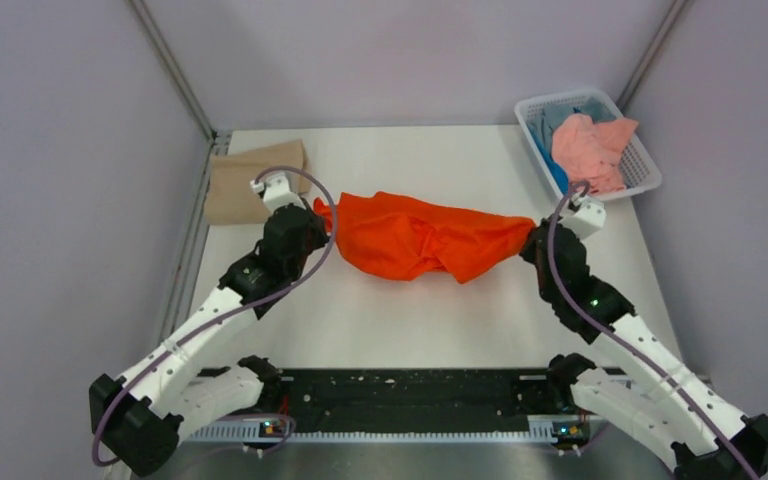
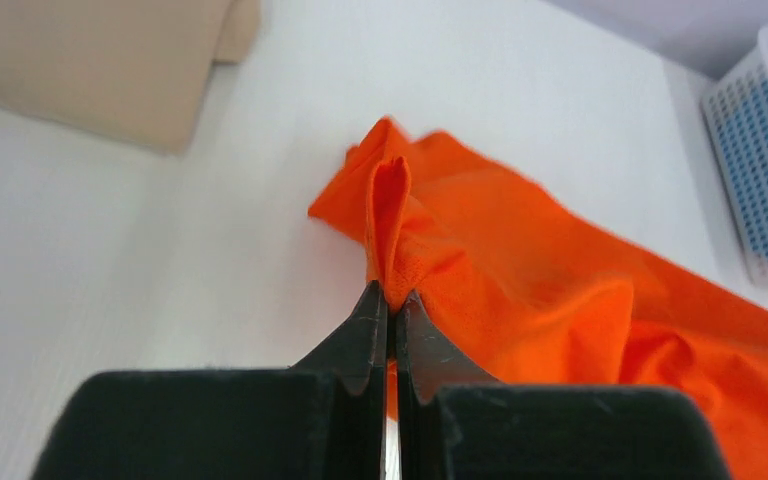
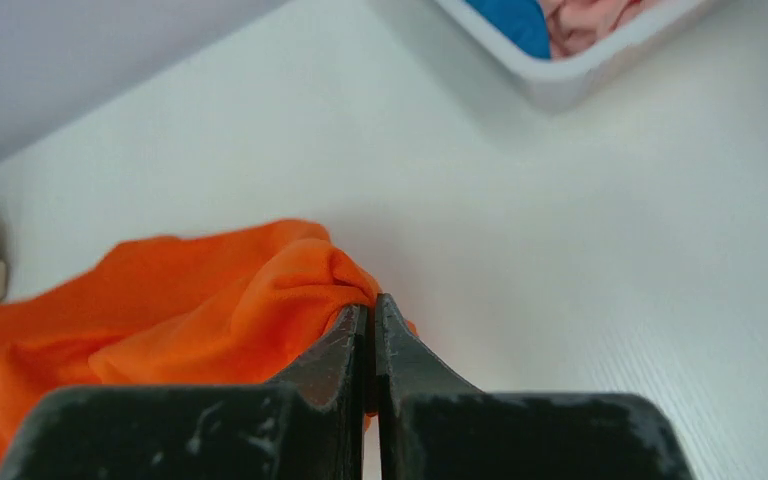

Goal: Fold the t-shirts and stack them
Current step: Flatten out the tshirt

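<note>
A bright orange t-shirt (image 1: 422,237) hangs crumpled and stretched in the air above the middle of the table. My left gripper (image 1: 317,212) is shut on its left end; the left wrist view shows a fold of orange cloth (image 2: 390,215) pinched between the black fingertips (image 2: 372,310). My right gripper (image 1: 533,232) is shut on its right end, with orange cloth (image 3: 300,280) bunched at the closed tips. A folded tan-beige t-shirt (image 1: 252,182) rests at the back left. Salmon-pink (image 1: 588,150) and blue (image 1: 558,175) t-shirts sit in the basket.
The white lattice basket (image 1: 640,160) stands at the back right corner, partly over the table edge. Grey walls and metal frame posts close in the back and sides. A black strip (image 1: 410,395) runs along the near edge between the arm bases.
</note>
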Motion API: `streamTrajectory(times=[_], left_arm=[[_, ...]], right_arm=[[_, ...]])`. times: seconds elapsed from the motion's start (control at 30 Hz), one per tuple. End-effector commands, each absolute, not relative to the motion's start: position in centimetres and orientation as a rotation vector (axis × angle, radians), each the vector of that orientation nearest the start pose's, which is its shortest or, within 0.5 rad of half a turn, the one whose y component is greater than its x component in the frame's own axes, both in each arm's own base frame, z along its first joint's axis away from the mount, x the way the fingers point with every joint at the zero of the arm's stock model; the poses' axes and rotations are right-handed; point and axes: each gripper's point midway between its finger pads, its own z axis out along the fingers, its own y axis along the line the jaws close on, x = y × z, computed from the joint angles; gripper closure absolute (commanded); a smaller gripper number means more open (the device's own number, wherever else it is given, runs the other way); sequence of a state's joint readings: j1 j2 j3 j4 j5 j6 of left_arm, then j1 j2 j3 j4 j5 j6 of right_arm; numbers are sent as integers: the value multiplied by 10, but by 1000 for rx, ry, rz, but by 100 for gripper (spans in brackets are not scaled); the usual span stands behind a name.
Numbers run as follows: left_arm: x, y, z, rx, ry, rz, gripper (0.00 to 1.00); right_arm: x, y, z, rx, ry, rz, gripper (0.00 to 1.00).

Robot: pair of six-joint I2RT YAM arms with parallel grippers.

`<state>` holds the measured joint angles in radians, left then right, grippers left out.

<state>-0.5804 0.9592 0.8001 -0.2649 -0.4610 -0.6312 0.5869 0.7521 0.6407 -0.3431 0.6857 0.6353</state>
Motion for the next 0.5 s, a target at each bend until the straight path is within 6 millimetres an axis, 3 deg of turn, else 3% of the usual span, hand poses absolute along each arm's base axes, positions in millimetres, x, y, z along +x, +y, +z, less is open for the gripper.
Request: streamTrajectory(times=[0.0,0.1,0.2,0.33,0.47], left_arm=[[336,-119,277,-444,1783,-331,100],[374,-117,297,-482,1789,-358,100],[415,-103,333,-515,1781,-424,100],[448,-82,415,-462,1650,-429,100],[449,-87,509,-352,1516,-483,100]], right_arm=[[293,61,267,422,1735,139,100],[329,65,289,387,1738,94,100],[369,60,329,359,1714,100,100],[403,43,409,337,1595,102,100],[413,48,493,278,1425,161,100]])
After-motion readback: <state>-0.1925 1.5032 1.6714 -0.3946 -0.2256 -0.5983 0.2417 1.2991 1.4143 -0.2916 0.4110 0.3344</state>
